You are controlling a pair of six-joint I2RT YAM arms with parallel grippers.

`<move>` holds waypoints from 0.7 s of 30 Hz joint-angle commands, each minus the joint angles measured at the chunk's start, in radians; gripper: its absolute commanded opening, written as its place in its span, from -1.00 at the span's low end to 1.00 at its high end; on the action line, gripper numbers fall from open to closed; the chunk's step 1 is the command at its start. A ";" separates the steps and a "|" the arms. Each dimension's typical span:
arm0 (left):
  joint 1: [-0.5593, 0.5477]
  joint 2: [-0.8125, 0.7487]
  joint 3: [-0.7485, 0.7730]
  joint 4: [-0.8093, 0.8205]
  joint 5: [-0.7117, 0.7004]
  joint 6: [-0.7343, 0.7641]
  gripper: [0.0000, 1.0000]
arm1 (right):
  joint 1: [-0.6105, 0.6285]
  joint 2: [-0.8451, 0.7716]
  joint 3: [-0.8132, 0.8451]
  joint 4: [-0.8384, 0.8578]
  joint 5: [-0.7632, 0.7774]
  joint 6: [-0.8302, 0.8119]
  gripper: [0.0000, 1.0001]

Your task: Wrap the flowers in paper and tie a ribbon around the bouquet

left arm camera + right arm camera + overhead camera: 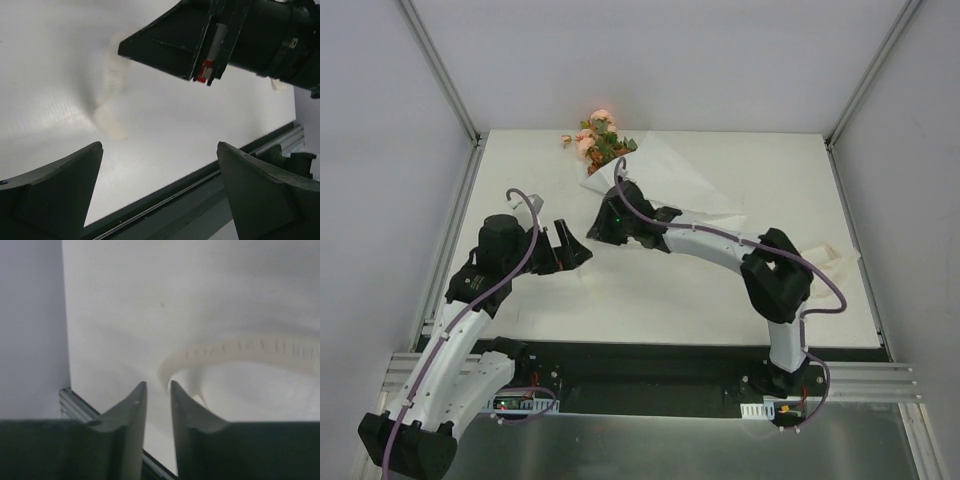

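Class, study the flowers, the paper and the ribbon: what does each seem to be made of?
The flowers look artificial, likely fabric or plastic, matte; too small to be sure. The paper is a thin white matte sheet, holding crisp folds. The ribbon looks like cream woven fabric, matte, with fine cross ribs, curving limply.

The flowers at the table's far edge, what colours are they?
Pink and peach-orange flowers with green leaves; best in the top external view.

White matte desk (670,300), evenly lit. Pale grey walls (650,60) on three sides. Aluminium posts (442,75) at far corners. Slotted rail (865,380) along near edge.
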 commanded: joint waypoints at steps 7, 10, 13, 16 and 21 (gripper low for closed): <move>0.008 0.036 0.025 -0.094 -0.253 -0.055 0.98 | -0.086 -0.112 -0.096 -0.030 -0.143 -0.222 0.57; 0.008 0.246 0.077 -0.062 -0.163 -0.029 0.98 | -0.183 -0.196 -0.212 -0.183 -0.121 -0.363 0.65; 0.003 0.500 0.204 -0.082 -0.078 0.034 0.94 | -0.304 -0.306 -0.322 -0.295 -0.019 -0.427 0.68; -0.069 0.680 0.346 -0.128 -0.150 0.138 0.96 | -0.462 -0.438 -0.431 -0.320 0.044 -0.468 0.73; -0.075 0.886 0.497 -0.140 -0.144 -0.040 0.98 | -0.826 -0.510 -0.464 -0.384 -0.003 -0.396 0.88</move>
